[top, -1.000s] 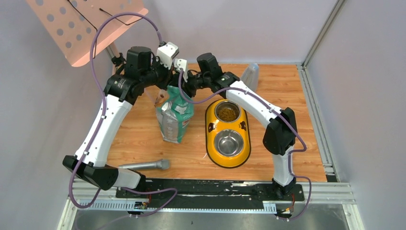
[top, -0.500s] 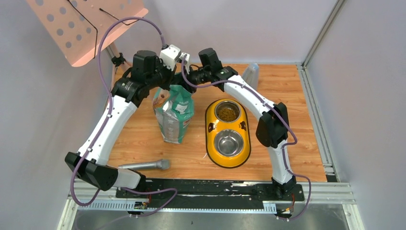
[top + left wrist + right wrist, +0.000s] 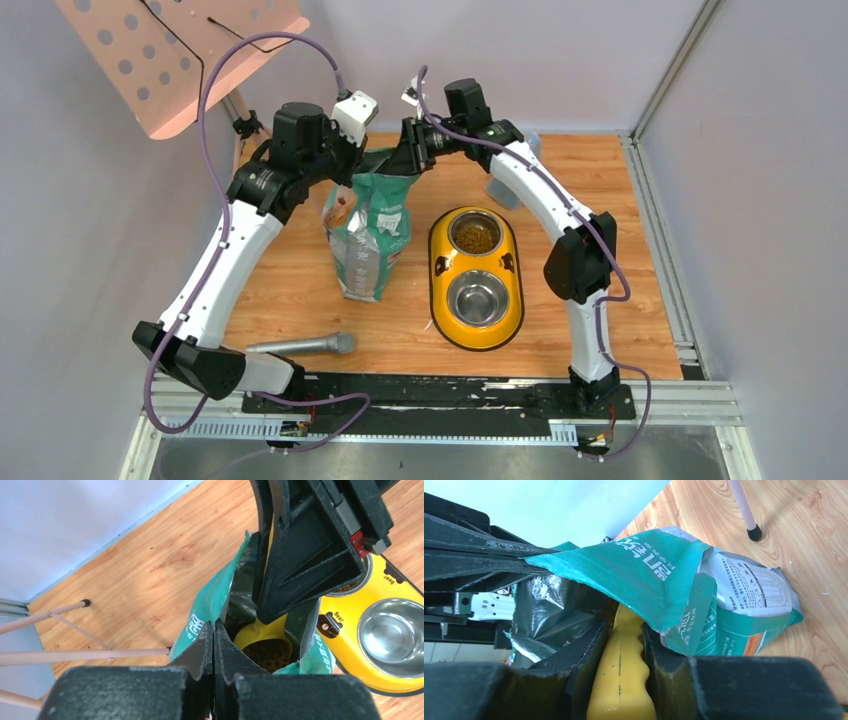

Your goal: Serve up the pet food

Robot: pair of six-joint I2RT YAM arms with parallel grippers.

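The green-and-silver bag [image 3: 370, 235] stands upright left of the yellow double-bowl feeder [image 3: 477, 280]. My left gripper [image 3: 214, 630] is shut on the bag's rim [image 3: 210, 607] and holds the mouth open. My right gripper [image 3: 621, 630] is shut on the handle of the yellow scoop [image 3: 620, 670]. The scoop's cup [image 3: 262, 642] sits in the bag's mouth, filled with brown pet food [image 3: 270, 655]. More pet food [image 3: 476, 237] lies in the feeder's far bowl. The near bowl [image 3: 479, 298] holds nothing.
A grey cylindrical tool [image 3: 300, 345] lies near the front left. A clear plastic container [image 3: 512, 165] stands at the back right behind my right arm. A pink perforated stand [image 3: 170, 55] on thin legs rises at the back left.
My right arm has swung back and up, lifting the scoop in the bag's mouth. The bag has been pulled more upright and its mouth is wider open.
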